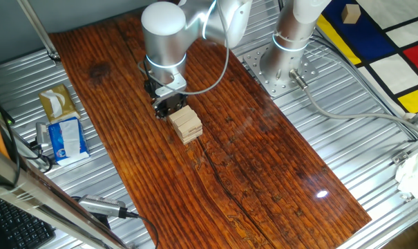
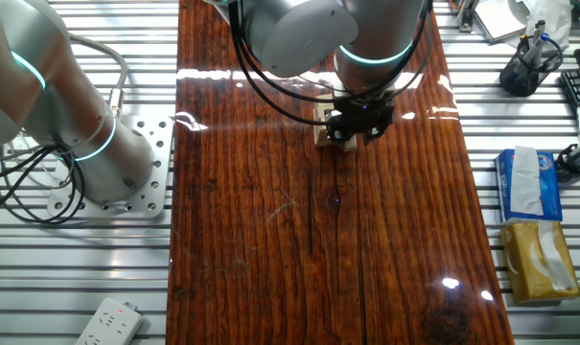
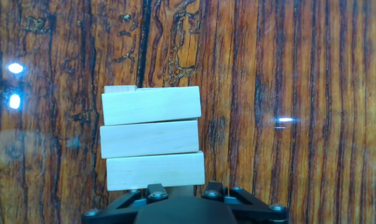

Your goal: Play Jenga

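The Jenga tower [image 1: 186, 124] of pale wooden blocks stands on the dark wooden board [image 1: 264, 159], a few layers tall. In the hand view the tower [image 3: 151, 137] fills the middle, seen from above, with three blocks side by side on top and one lower block end peeking out at the far edge. My gripper [image 1: 168, 107] hangs low right beside the tower, at its near side in the hand view [image 3: 184, 190]. Only the black body and finger mounts show there, close to the nearest block. In the other fixed view the gripper [image 2: 357, 125] hides most of the tower [image 2: 320, 132].
A blue-and-white tissue packet [image 1: 65, 138] and a tan tissue pack [image 1: 57, 104] lie left of the board on the metal table. A lone wooden cube [image 1: 350, 12] sits far right. The arm's base plate [image 1: 281, 66] is behind the board. A power strip [image 2: 107, 321] lies near one corner.
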Available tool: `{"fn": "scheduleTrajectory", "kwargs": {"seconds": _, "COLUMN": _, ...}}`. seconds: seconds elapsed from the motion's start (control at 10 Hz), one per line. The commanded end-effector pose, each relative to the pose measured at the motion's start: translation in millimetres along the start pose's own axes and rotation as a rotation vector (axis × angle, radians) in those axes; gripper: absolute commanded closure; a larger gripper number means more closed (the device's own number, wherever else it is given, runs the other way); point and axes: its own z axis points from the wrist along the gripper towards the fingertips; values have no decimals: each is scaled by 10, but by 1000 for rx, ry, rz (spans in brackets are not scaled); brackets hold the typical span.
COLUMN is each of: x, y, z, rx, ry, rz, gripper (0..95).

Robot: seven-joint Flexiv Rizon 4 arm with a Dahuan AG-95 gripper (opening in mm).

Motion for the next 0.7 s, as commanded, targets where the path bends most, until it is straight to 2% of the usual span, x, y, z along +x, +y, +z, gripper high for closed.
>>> {"fn": "scheduleTrajectory", "kwargs": {"seconds": 0.1, "x": -1, "y": -3, "z": 0, "rx": 3, "ry": -1, "rz": 0, "gripper": 570}}
{"fn": "scheduleTrajectory", "kwargs": {"seconds": 0.7, "x": -3, "y": -1, "z": 6, "rx": 7, "ry": -9, "rz": 0, "gripper": 570}}
